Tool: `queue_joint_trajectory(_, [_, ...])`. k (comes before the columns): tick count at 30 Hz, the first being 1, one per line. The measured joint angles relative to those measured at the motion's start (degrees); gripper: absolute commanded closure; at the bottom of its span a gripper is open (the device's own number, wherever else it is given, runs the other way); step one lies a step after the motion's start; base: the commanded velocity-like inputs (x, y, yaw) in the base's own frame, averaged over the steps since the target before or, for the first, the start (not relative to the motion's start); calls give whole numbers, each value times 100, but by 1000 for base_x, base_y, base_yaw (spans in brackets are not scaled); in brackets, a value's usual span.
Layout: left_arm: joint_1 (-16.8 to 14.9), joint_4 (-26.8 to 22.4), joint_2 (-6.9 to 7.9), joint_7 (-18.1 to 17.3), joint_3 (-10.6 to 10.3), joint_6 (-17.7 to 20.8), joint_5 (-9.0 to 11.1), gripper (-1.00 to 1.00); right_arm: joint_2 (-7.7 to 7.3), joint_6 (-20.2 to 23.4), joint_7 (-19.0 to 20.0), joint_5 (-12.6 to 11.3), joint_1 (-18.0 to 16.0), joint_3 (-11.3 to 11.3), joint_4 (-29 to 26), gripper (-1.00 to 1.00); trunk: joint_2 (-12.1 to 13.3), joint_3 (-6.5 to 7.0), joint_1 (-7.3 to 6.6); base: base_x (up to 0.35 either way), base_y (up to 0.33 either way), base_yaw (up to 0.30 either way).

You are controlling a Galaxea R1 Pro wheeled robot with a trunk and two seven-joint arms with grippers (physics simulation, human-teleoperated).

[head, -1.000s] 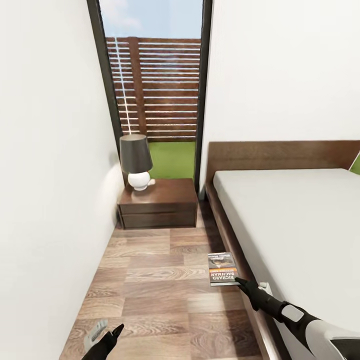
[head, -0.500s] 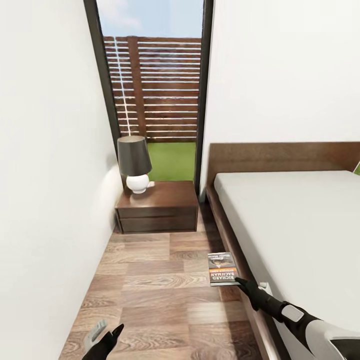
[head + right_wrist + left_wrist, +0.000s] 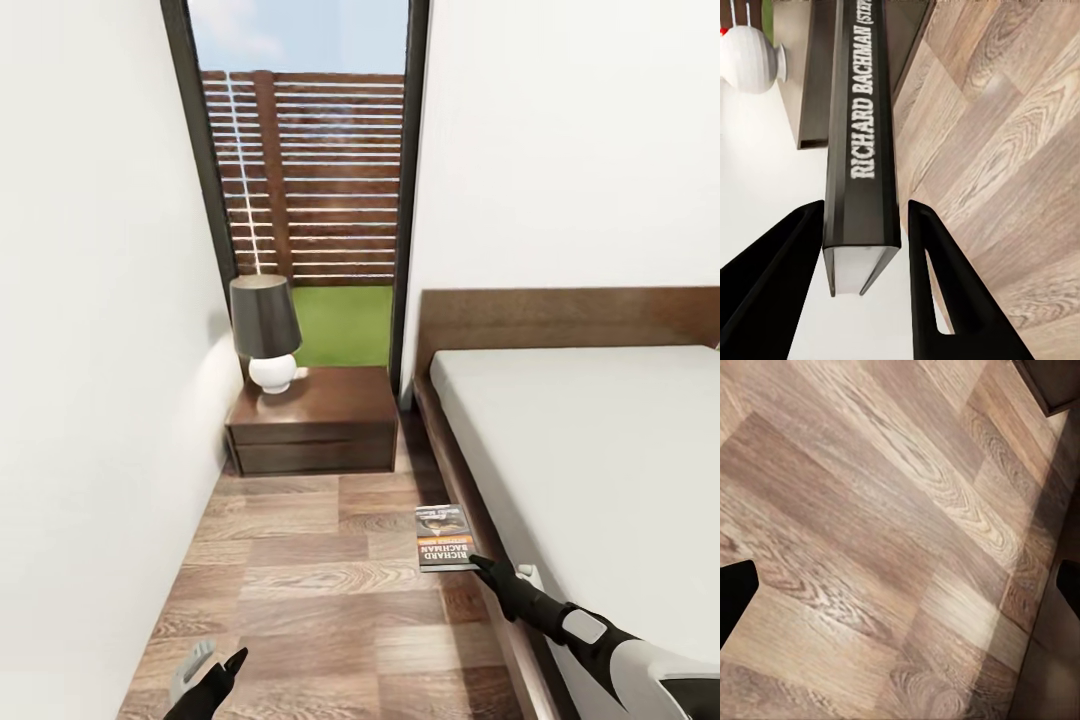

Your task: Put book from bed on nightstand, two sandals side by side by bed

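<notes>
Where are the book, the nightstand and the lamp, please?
book (image 3: 445, 537), head view, front cover.
nightstand (image 3: 318, 448), head view, drawer front.
lamp (image 3: 264, 316), head view, dark shade.

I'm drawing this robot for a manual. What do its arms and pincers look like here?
The right pincer is matte black with tapering, pointed fingers. Behind it the right arm has a black wrist with a small pale grey patch, then a white shell and a dark section at the frame's edge. The left pincer has a black pointed finger beside a pale grey one. No cables or markings are visible.
</notes>
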Motion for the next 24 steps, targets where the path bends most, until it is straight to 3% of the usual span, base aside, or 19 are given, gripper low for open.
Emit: queue_joint_trajectory(24, [0, 0, 1, -1, 0, 0, 0, -100, 3, 0, 0, 8, 0, 1, 0, 100, 0, 0, 0, 161, 0, 0])
